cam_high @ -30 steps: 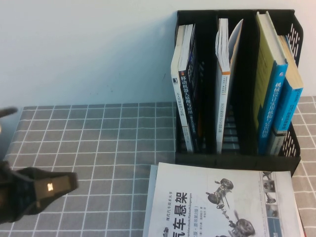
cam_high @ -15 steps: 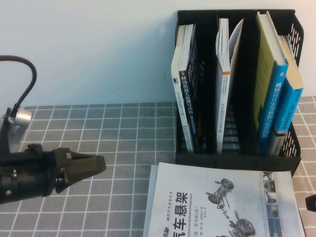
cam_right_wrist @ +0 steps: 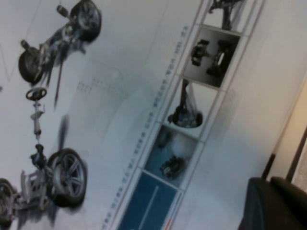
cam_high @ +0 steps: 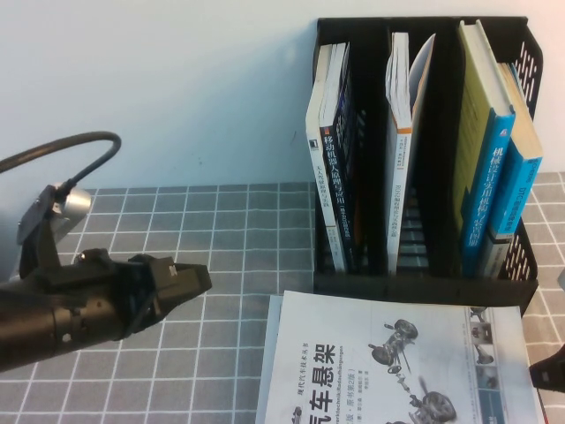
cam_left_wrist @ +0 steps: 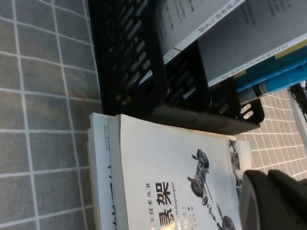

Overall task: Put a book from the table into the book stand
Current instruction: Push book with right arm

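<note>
high view: your left gripper (cam_high: 196, 281) hangs over the table (cam_high: 221, 230), short of the book (cam_high: 397, 367); i cannot tell its opening. the right gripper (cam_high: 552, 373) sits at the book's right edge, opening likewise unclear. that book lies flat just before the book stand (cam_high: 424, 269). come in low at an edge, grip, then tilt it upright.

White book (cam_high: 397, 367) with grey suspension photos — black book stand (cam_high: 424, 274) — grey, white-gridded table (cam_high: 221, 247)

A plain pale blue-white wall (cam_high: 177, 88) stands evenly lit.
</note>
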Action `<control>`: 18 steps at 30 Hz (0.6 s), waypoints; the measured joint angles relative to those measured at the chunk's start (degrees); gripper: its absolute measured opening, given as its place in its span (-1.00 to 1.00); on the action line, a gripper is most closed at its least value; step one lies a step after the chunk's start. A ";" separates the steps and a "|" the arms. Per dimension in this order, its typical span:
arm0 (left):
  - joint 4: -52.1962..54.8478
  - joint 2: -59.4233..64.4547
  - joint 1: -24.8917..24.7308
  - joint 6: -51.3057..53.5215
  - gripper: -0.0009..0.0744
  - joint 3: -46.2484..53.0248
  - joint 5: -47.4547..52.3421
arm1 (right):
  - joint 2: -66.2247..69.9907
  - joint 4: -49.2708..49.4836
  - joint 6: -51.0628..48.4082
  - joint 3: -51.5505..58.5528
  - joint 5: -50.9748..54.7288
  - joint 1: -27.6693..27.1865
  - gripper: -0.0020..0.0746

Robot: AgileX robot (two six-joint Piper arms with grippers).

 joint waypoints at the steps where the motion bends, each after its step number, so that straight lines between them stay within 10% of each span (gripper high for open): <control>1: -0.27 0.00 -0.12 0.18 -0.98 0.10 0.00 | 0.00 0.00 0.11 0.00 -0.52 0.09 -0.95; 18: -3.63 0.00 -0.25 -1.46 -0.98 0.47 -2.20 | 3.33 2.30 0.69 -0.40 1.13 0.11 -0.95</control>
